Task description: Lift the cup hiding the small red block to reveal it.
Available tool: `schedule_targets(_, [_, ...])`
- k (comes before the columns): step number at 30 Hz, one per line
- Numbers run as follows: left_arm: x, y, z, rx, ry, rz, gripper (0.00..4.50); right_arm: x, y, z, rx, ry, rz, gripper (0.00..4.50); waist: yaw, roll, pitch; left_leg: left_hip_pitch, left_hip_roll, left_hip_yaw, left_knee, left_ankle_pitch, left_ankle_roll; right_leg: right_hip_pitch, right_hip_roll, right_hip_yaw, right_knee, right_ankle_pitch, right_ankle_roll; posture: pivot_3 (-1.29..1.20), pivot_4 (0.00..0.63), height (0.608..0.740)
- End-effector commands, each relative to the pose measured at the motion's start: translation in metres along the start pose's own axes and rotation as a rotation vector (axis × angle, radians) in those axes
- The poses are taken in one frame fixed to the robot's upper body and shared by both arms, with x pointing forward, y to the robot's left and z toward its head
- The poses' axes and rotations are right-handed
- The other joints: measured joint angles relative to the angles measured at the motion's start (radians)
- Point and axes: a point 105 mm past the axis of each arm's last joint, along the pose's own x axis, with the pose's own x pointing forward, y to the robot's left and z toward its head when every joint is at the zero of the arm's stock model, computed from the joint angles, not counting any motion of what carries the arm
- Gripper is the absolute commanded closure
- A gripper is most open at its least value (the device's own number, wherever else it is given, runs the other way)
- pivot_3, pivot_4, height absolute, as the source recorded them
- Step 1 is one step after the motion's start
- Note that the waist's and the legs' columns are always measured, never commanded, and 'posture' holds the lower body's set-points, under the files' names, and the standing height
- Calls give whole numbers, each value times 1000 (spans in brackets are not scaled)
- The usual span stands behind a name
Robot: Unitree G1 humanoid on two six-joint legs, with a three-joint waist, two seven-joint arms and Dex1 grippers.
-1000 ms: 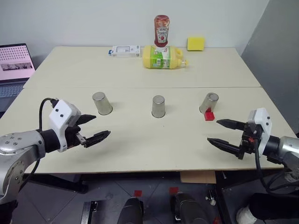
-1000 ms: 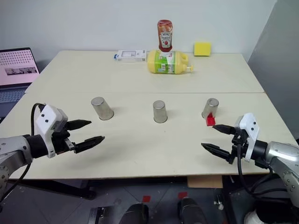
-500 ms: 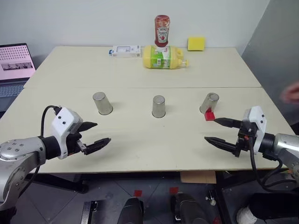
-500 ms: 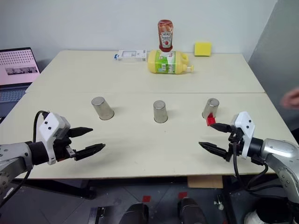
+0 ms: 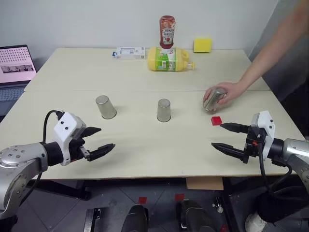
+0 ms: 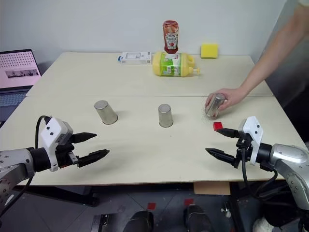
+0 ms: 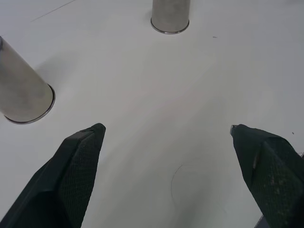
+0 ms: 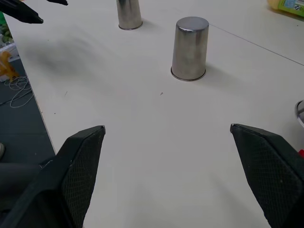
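Three silvery metal cups are on the cream table [image 5: 145, 145]. The left cup [image 5: 105, 107] and middle cup [image 5: 163, 110] stand upside down. A person's hand [image 5: 231, 92] grips the right cup [image 5: 214, 99] and holds it tilted. The small red block [image 5: 216, 121] lies bare on the table just in front of that cup. My left gripper [image 5: 106, 137] is open near the front edge, short of the left cup. My right gripper [image 5: 217, 135] is open too, just in front of the red block, with nothing between its fingers.
At the back stand a ketchup bottle [image 5: 167, 31], a yellow bottle lying on its side [image 5: 169, 59], a yellow sponge [image 5: 202, 45] and a white box [image 5: 130, 52]. A laptop [image 5: 17, 65] sits off the table's left side. The person's arm [image 5: 270, 48] reaches in from the right.
A person's arm has come in from the right and taken hold of the right cup, pulling it back from the red block. Both grippers have stayed open and in place.
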Motion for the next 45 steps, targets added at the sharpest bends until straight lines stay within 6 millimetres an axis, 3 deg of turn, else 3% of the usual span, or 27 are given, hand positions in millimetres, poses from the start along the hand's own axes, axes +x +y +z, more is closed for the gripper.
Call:
schedule_targets(1, [-3,0,10,43,-29,8,0,-2,3,9,-49,-8,1,18,0,0,0,0,0,0,0,0,0,0,0,0,0,0,0,0,150,740])
schedule_targets(21, [1,3,14,51,-47,14,0,3,6,11,-51,-19,7,18,0,0,0,0,0,0,0,0,0,0,0,0,0,0,0,0,150,740])
schedule_targets(29, [19,0,25,17,-92,-14,0,18,13,24,-81,-61,53,18,0,0,0,0,0,0,0,0,0,0,0,0,0,0,0,0,150,740])
schedule_targets(35, [58,15,44,54,-142,49,0,31,19,32,-76,-61,70,18,3,0,0,0,-1,-1,1,0,0,1,0,-1,0,1,1,0,150,740])
schedule_targets(45, [134,8,83,107,-218,-76,0,45,19,30,-11,35,9,18,4,-1,-1,-3,-2,-2,1,0,0,0,0,-1,0,1,2,0,150,740])
